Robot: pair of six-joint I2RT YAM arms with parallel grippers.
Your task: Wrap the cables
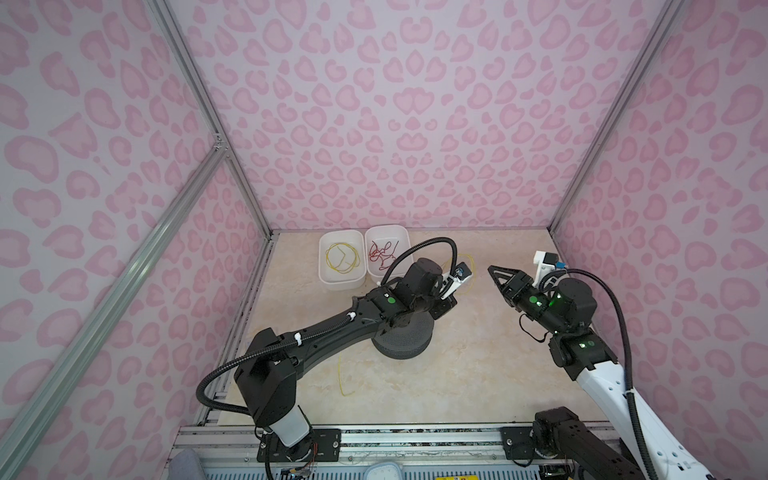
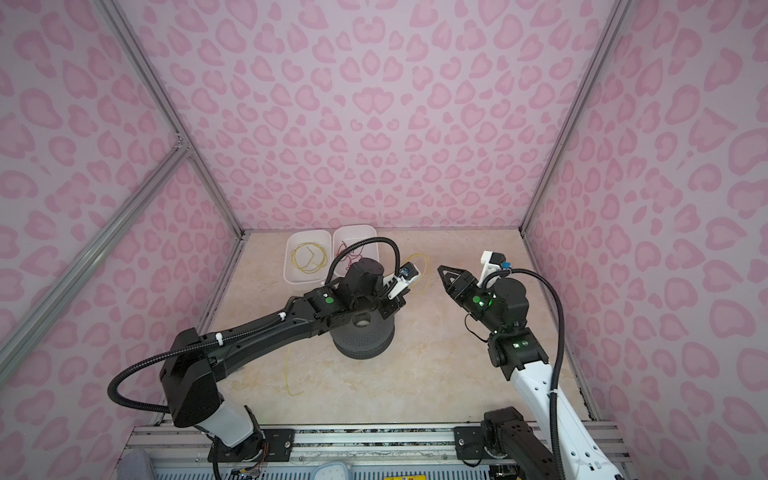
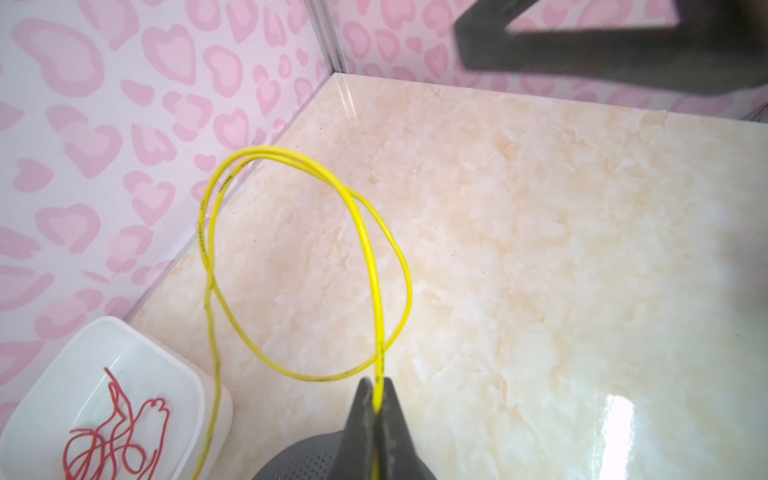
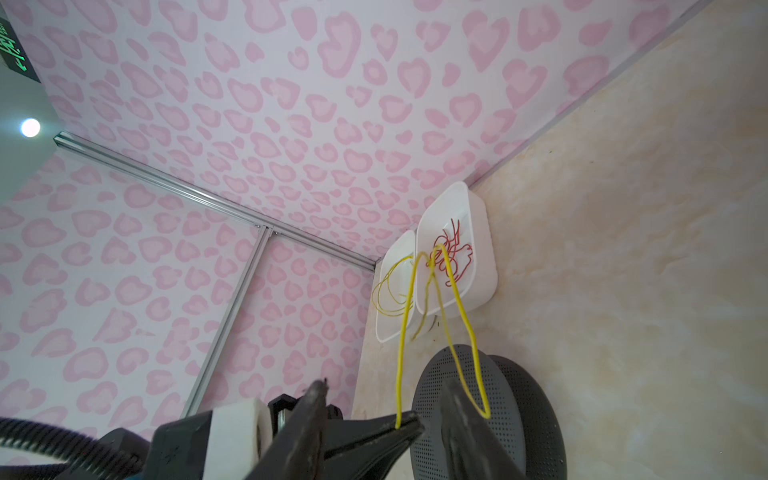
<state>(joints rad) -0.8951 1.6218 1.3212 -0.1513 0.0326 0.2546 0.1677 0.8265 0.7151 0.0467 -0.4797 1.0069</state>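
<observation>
A thin yellow cable (image 3: 376, 266) curls in a loose double loop above the marble floor. My left gripper (image 3: 377, 392) is shut on it, just over the grey perforated spool (image 1: 405, 336). In both top views its fingers are hidden under the wrist. The loop (image 1: 471, 270) shows beyond the left wrist camera, and a yellow tail (image 1: 340, 374) lies on the floor in front of the spool. My right gripper (image 4: 384, 399) is open, a little to the right of the loop, its tips (image 1: 492, 270) pointing at it. The cable's bend (image 4: 484, 411) hangs beside one right finger.
Two white bins stand at the back wall: one (image 1: 328, 282) holds coiled yellow wires, the one beside it (image 1: 401, 235) tangled red wires. Pink patterned walls close in three sides. A metal rail (image 1: 415, 436) with the arm bases runs along the front.
</observation>
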